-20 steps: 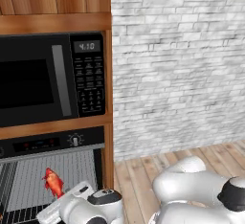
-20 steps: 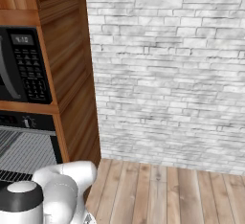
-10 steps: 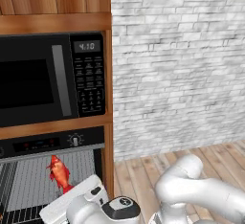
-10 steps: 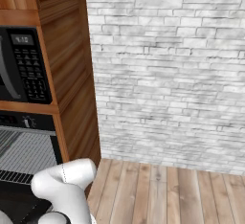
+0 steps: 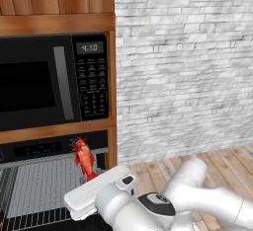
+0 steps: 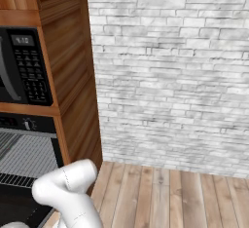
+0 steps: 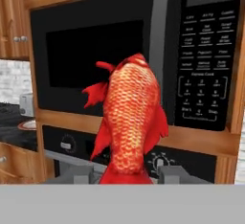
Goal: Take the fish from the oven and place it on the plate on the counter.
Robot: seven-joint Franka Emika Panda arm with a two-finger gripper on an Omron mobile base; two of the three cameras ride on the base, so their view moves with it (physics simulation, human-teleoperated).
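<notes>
While partly closed, end effector (image 7: 127, 174) grips the fish (image 7: 130, 122) upright.

Glossy white rounded arm links, dark joint rings, flat white hand (image 5: 94, 188) block

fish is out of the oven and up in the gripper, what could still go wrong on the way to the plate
The fish stands upright with only its tail end between the gripper fingers, so a quick swing could tip it or let it slip out. It is raised close in front of the microwave and could brush it. The plate sits far to the side on the counter, so the carry looks long.
</notes>
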